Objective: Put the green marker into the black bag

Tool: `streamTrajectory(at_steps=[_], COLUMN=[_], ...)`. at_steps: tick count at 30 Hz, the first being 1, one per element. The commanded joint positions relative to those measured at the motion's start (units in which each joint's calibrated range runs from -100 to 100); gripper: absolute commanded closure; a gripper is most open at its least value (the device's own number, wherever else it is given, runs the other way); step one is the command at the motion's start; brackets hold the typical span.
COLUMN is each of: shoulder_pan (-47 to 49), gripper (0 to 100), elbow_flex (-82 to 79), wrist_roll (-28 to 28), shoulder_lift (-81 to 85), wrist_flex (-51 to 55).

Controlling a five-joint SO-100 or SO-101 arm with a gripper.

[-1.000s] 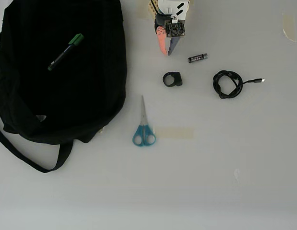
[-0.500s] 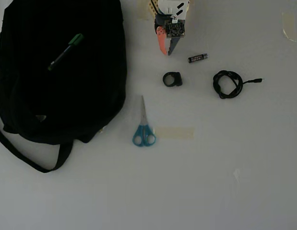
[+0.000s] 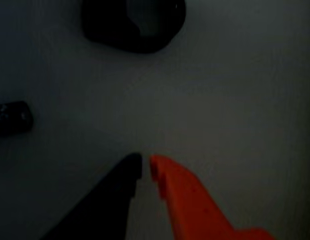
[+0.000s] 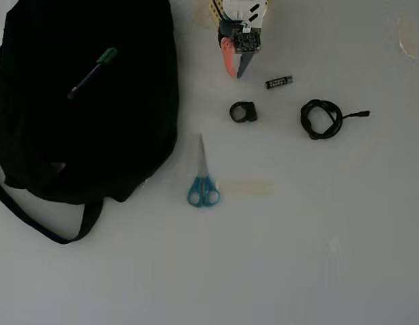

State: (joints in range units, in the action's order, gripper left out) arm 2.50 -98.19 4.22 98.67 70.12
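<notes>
On the white worktop, blue-handled scissors lie below centre of the overhead view, blades pointing up, with a black ring-shaped piece above them, a small black battery further up right, and a coiled black cable at right.

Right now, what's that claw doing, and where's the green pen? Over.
Gripper shut, empty, above bare table. Green marker lying on the black bag. Nothing in the way.
</notes>
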Motion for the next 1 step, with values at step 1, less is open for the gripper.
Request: streamTrajectory(at_steps=[1], shoulder_pan=[0.1], gripper=[98], elbow_flex=[-1.1], wrist_roll=[0.0], shoulder_lift=[0.8], wrist_flex=[2.2])
